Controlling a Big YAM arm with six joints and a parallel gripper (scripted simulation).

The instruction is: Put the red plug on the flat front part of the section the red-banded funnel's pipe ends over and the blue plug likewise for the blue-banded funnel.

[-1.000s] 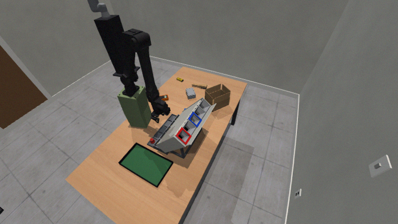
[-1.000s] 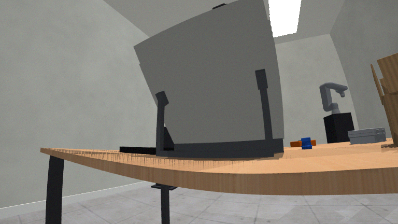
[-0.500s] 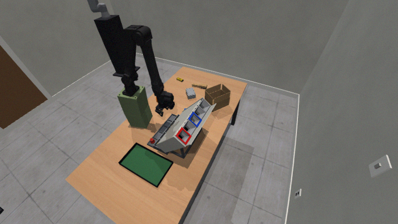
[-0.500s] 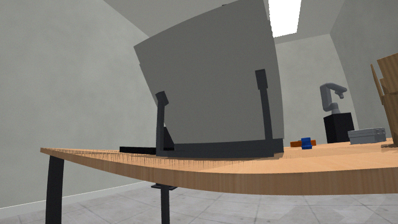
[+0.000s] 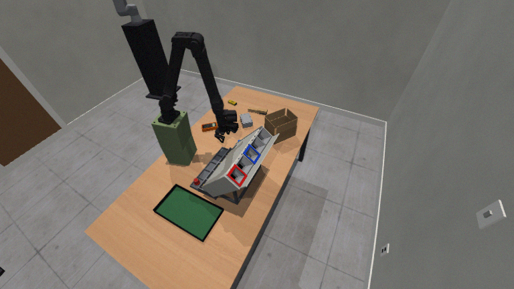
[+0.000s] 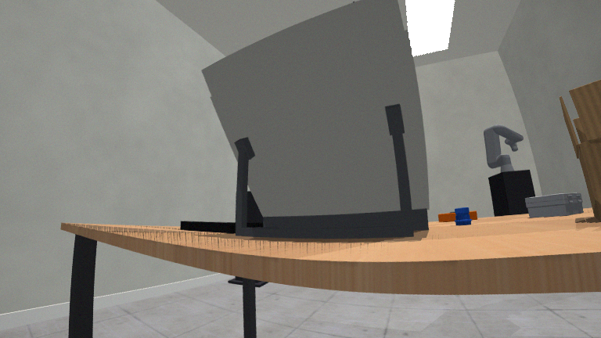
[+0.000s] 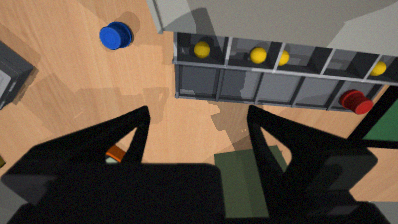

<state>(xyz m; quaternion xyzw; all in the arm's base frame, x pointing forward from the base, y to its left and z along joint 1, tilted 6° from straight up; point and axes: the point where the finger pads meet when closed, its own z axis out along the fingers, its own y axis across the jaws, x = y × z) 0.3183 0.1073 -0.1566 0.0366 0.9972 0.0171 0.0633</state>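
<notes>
My gripper (image 7: pixel 198 111) (image 5: pixel 219 136) is open and empty. It hangs over bare table just in front of the catch tray's (image 7: pixel 238 87) (image 5: pixel 211 164) near end. The blue plug (image 7: pixel 115 36) (image 6: pixel 462 215) (image 5: pixel 239 140) lies on the table beside the tray's end, apart from my fingers. The red plug (image 7: pixel 356 101) (image 5: pixel 196 180) stands on the flat front part of the tray's far end section. Several yellow marbles (image 7: pixel 202 49) (image 7: pixel 258 55) lie in the tray's back parts. The red-banded funnel (image 5: pixel 237 175) and the blue-banded funnel (image 5: pixel 251 153) sit atop the tilted grey cover (image 5: pixel 222 168) (image 6: pixel 319 126).
A green mat (image 5: pixel 188 212) (image 7: pixel 385 127) lies past the tray's far end. The arm's green pedestal (image 5: pixel 175 138) (image 7: pixel 245 175) stands below my wrist. An orange device (image 5: pixel 209 126) (image 6: pixel 446 217), a grey case (image 5: pixel 245 120) (image 6: pixel 553 204) and a cardboard box (image 5: pixel 280 123) stand behind.
</notes>
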